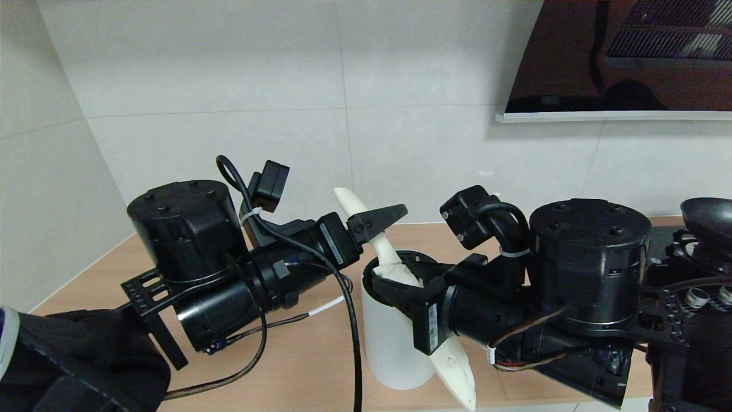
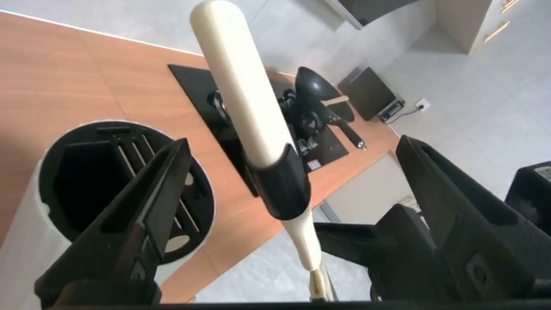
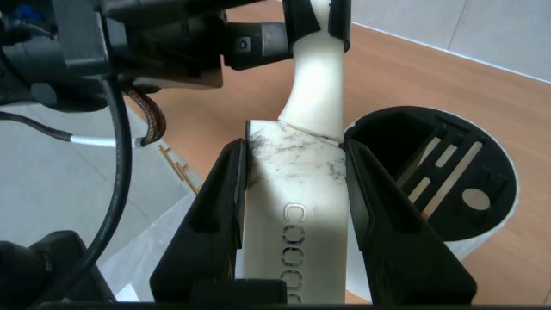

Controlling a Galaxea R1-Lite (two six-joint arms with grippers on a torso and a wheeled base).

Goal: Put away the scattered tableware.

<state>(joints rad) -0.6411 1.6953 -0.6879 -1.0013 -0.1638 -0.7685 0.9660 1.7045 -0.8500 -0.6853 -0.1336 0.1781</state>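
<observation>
Left end effector (image 2: 293, 151): fingers spread, one on each side of the spatula's handle. I see no contact from the left wrist view, so I read it as a loose guide rather than a grip.

White spatula (image 1: 457, 366): held in the air on a slant. The handle tip points up and back toward the wall, and the broad blade points down toward the front edge of the desk (image 1: 297, 366). Its middle passes over the mouth of the holder. It is not in any slot.

Utensil holder (image 1: 394, 349): white cylinder standing upright on the desk, directly below the spatula. Its black insert is slotted, and the slots I can see are empty. I take it as the put-away target.

Right end effector (image 3: 294, 172): pressed together on the blade's two long edges. This arm carries the load. Gripping the wide end leaves the narrow handle free, presumably so the handle can enter a slot first.

Judgement: the handle now points up, away from the holder, so the spatula would need to be turned over, or passed to the left arm, before it is lowered.

Risk: the blade is smooth and held only by its edges, so it could slip or twist.

Black hob (image 2: 196, 84): on the desk well to the right, carrying dark cookware. It has no part in this step.
</observation>
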